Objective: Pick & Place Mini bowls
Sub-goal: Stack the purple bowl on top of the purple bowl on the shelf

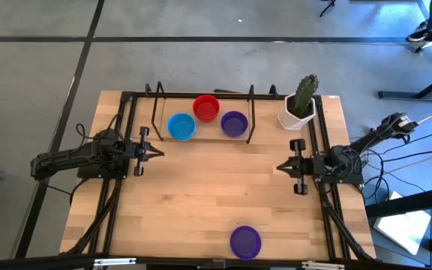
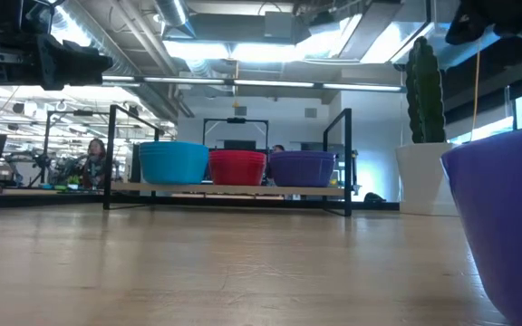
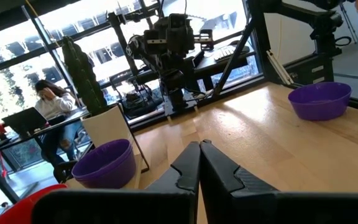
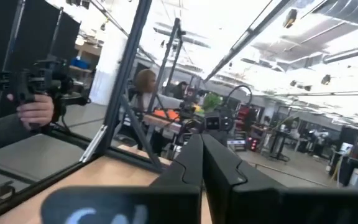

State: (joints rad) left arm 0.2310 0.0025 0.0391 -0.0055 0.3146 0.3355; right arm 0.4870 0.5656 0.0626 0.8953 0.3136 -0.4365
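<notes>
Two dark robot arms
Matte black jointed left arm [image 1: 73, 160] and right arm [image 1: 358, 150], black cables trailing, tapered black fingers [image 3: 225, 174].

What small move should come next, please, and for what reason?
Probably the right tool should open and turn toward the lone purple bowl at the table's near edge. Both tools are shut and hold nothing, the left tool waits, and the blue bowl, red bowl and other purple bowl already sit together.

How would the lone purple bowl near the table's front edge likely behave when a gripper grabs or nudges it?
The lone purple bowl looks like thin, smooth plastic, so it is probably light and stiff, and may slide on the wooden table if nudged. It sits upright on a flat base, low and wide, so tipping or rolling seems unlikely. Its thin rim probably suits a pinch grip.
</notes>
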